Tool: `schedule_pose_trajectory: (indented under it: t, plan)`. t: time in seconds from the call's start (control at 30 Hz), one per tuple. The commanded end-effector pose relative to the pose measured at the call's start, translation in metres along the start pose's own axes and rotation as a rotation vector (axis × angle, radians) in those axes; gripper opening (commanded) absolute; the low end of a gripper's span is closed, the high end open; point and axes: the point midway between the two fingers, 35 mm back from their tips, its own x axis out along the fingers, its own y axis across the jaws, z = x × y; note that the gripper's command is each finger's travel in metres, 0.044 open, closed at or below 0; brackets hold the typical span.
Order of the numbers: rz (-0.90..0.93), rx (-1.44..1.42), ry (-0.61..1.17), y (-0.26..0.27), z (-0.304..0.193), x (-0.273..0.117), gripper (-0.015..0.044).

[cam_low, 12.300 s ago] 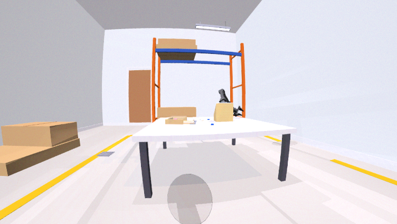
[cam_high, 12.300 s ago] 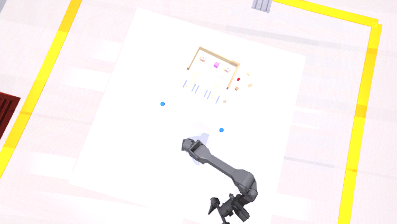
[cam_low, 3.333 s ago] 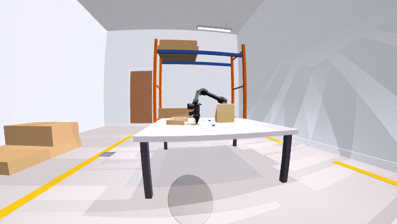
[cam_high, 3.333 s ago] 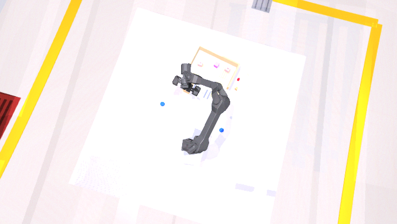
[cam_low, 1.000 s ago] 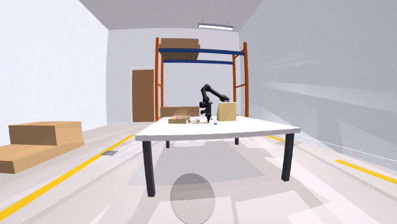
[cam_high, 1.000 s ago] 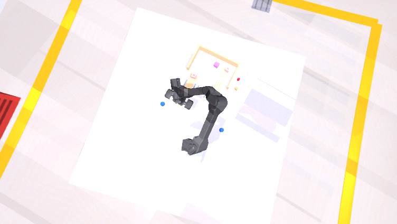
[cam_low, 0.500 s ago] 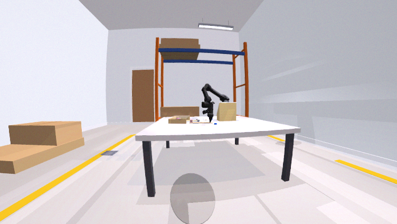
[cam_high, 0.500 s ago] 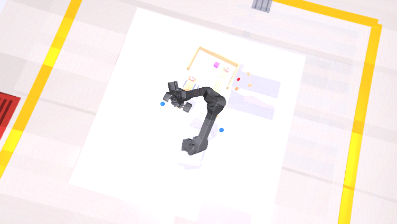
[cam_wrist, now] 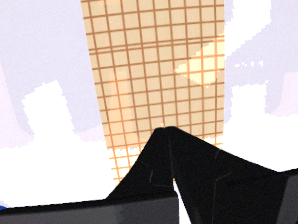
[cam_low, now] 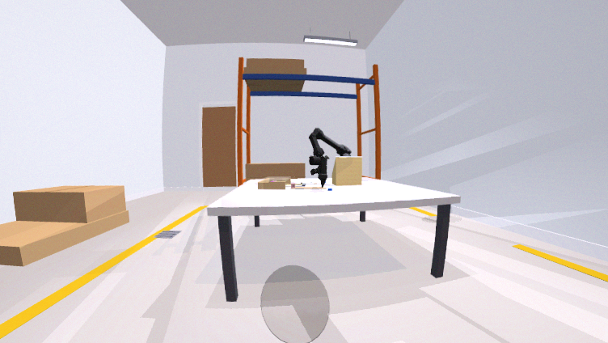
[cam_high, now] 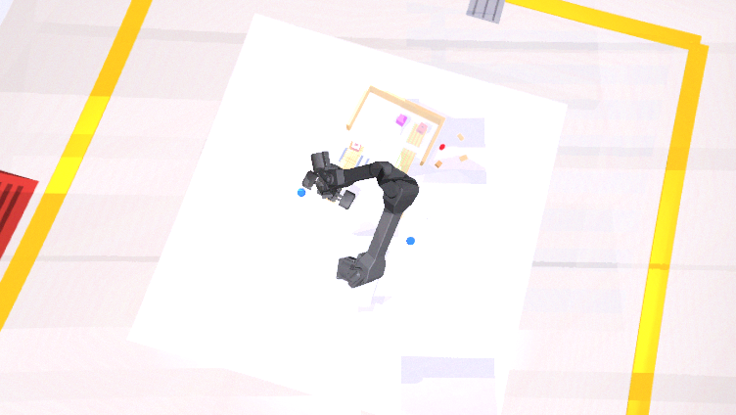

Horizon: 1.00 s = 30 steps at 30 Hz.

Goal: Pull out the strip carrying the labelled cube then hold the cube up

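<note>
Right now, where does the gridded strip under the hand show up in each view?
Top: the strip runs from the open tray toward the arm, just above the forearm, with the labelled cube at its far end.
Exterior: a thin tan sliver on the table, between the tray and the hand.
Wrist: it fills the upper centre, running up from the fingertips.
Shared landmark: the dark, shut hand at the strip's near end.
</note>
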Motion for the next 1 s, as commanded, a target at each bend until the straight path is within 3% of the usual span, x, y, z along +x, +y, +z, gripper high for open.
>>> schedule_pose_trajectory:
  t: [0.0, 0.53, 0.7, 0.83, 0.97]
  plan:
    - [-0.006, -0.006, 0.023, -0.003, -0.008, 0.004, 0.0000]
    - [-0.006, -0.006, 0.023, -0.003, -0.008, 0.004, 0.0000]
    - [-0.003, -0.005, 0.022, 0.001, 0.002, -0.040, 0.0000]
    - [-0.003, -0.005, 0.023, 0.001, 0.002, -0.042, 0.0000]
    - [-0.002, -0.119, 0.023, 0.002, 0.023, -0.042, 0.0105]
